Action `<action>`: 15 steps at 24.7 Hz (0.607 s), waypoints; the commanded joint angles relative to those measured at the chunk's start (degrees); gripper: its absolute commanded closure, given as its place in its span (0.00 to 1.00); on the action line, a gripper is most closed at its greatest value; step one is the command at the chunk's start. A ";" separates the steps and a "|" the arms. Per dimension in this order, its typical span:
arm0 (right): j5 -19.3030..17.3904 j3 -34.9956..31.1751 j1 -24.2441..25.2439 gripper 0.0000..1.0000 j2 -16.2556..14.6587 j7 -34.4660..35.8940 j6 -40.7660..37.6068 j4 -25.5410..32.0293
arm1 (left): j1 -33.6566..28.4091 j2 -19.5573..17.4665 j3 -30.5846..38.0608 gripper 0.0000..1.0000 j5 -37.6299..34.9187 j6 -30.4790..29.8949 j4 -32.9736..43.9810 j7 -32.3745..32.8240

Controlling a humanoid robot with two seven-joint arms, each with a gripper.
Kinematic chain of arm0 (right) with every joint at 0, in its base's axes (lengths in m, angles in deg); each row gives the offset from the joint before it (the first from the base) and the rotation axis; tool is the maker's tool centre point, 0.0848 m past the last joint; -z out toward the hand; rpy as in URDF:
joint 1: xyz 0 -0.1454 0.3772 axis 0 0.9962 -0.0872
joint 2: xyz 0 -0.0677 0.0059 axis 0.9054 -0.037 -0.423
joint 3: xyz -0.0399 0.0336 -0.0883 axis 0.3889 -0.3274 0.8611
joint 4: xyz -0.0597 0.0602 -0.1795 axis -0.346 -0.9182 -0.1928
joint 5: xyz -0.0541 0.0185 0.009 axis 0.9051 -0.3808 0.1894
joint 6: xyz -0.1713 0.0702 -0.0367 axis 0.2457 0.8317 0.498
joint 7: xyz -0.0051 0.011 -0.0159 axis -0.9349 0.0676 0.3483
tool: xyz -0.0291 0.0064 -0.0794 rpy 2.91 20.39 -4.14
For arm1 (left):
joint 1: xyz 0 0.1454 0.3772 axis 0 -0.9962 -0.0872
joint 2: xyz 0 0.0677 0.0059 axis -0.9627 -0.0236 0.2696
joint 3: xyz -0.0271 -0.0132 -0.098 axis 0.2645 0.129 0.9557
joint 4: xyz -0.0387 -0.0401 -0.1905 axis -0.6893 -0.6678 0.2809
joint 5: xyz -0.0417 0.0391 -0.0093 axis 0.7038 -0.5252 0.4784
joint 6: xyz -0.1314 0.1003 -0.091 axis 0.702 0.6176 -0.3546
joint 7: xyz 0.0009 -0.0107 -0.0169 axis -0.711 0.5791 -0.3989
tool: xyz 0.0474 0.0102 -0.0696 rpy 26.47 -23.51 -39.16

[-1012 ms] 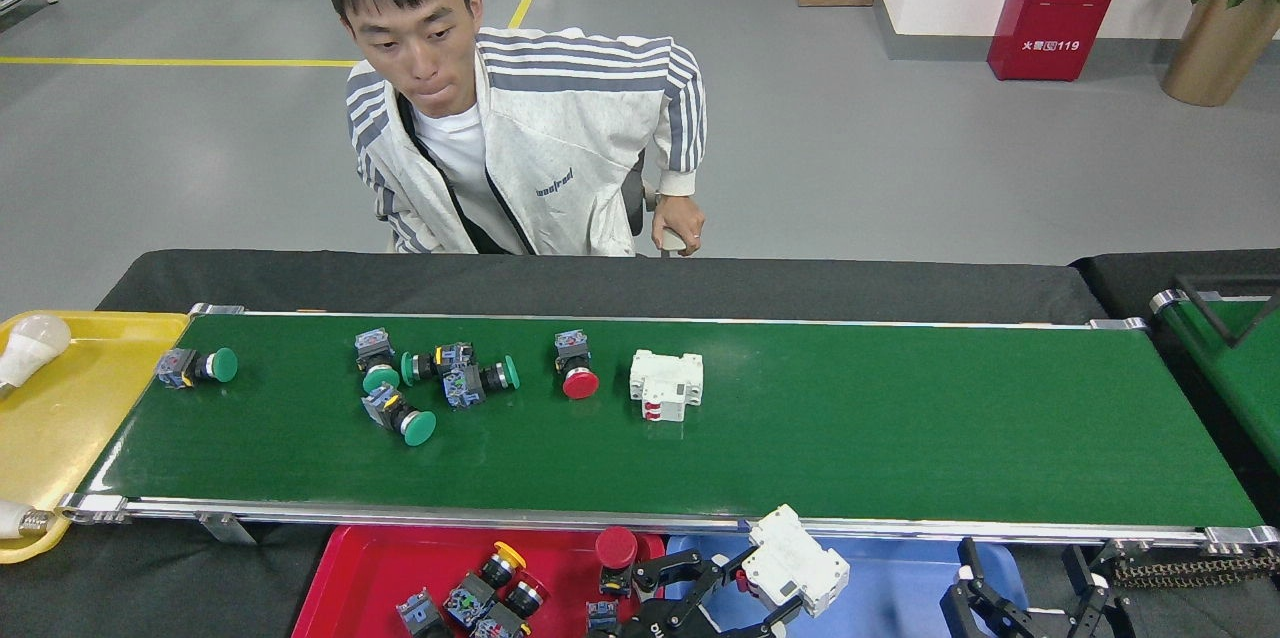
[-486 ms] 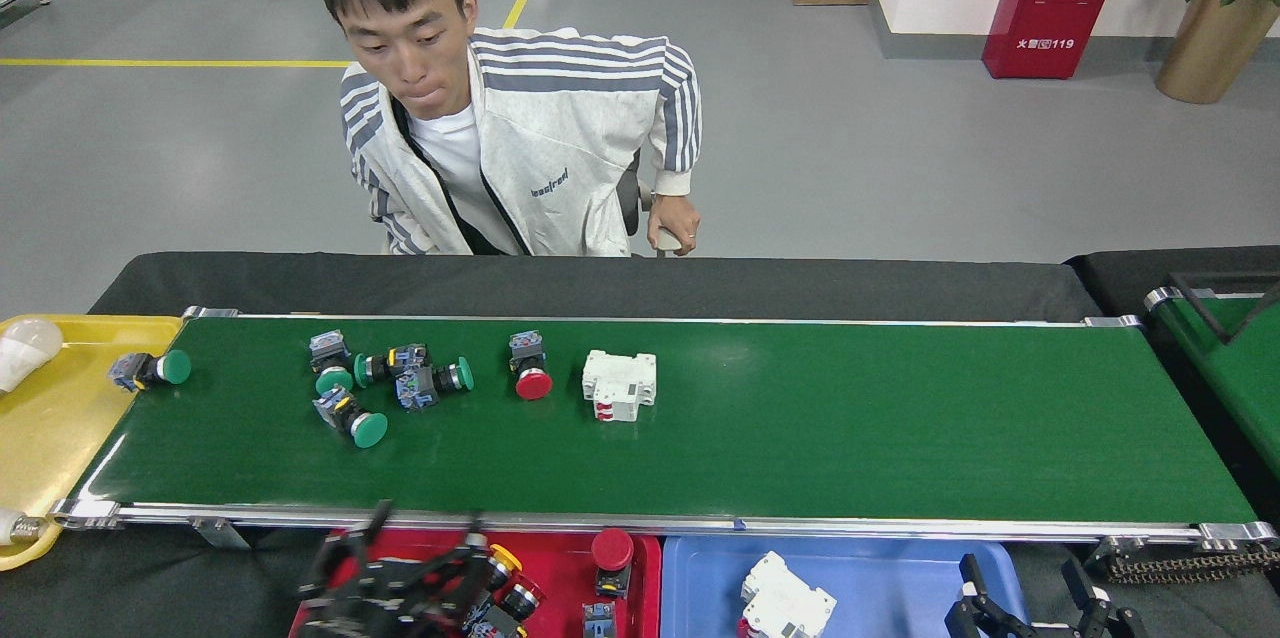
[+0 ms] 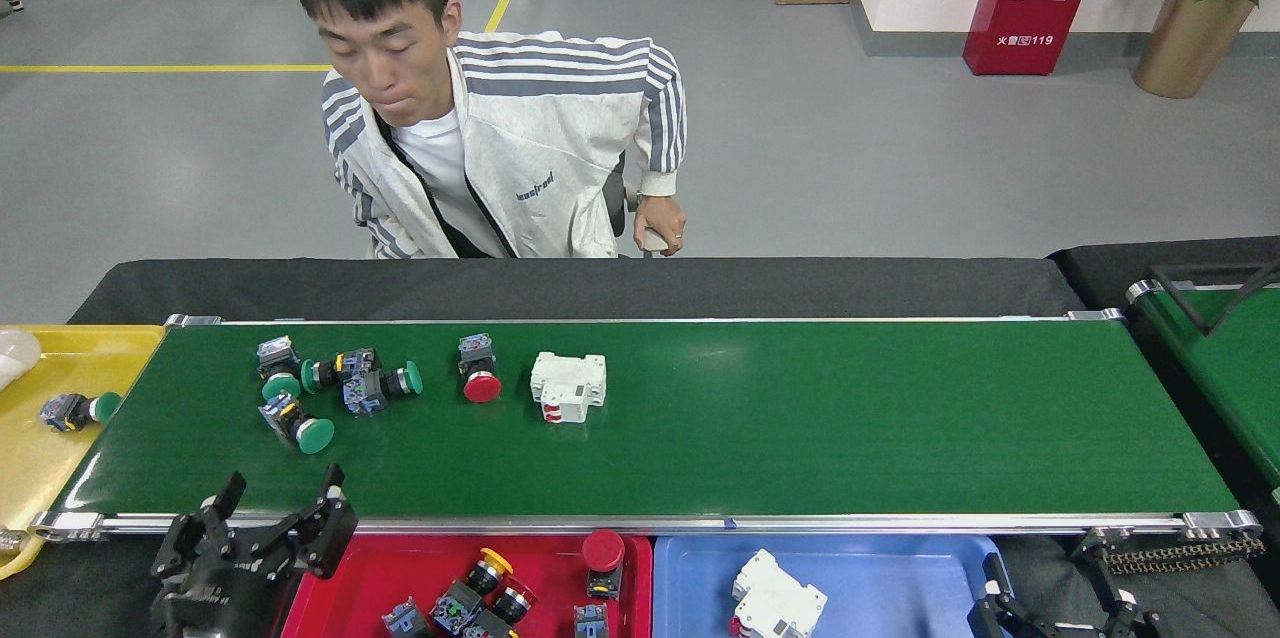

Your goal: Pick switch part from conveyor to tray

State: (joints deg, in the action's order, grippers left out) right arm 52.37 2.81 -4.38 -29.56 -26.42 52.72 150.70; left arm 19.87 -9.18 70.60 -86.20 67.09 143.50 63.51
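Head view: left tool (image 3: 275,518) hovered at the conveyor's (image 3: 800,418) near rail, fingers spread, holding nothing.
Green button switches (image 3: 330,383), one red switch (image 3: 479,369), a white breaker (image 3: 567,385) lay on the belt; red tray (image 3: 360,568) below. Right tool (image 3: 1055,608): state unclear.

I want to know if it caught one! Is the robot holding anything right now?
No. The left tool is open and empty at the conveyor's near edge. The right tool holds nothing visible either.

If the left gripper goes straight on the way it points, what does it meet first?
Probably the nearest green-capped push-button switch on the dark-green conveyor belt; the open left gripper points up-belt, though depth is unclear.
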 commanded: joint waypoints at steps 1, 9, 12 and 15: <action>-0.15 -0.81 -0.35 0.01 -0.51 0.15 0.11 0.87 | 2.86 -1.73 0.23 0.00 -0.66 1.66 -3.38 -0.14; -0.06 -0.99 -0.62 0.01 -0.42 0.15 0.11 0.87 | 11.03 -8.76 -0.03 0.00 -0.75 7.81 -17.18 -0.32; -0.06 -0.90 -0.88 0.01 -0.33 0.06 0.11 0.87 | 15.52 -9.99 -0.73 0.00 -0.84 9.13 -24.65 -0.49; -0.06 -0.90 -1.23 0.01 -0.42 -0.03 0.11 0.87 | 19.82 -11.75 -1.79 0.03 -0.84 12.56 -33.53 -2.07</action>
State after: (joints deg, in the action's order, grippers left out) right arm 52.37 2.19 -5.07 -29.56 -26.48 52.82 150.71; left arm 37.98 -19.90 69.22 -86.84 77.56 111.68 62.79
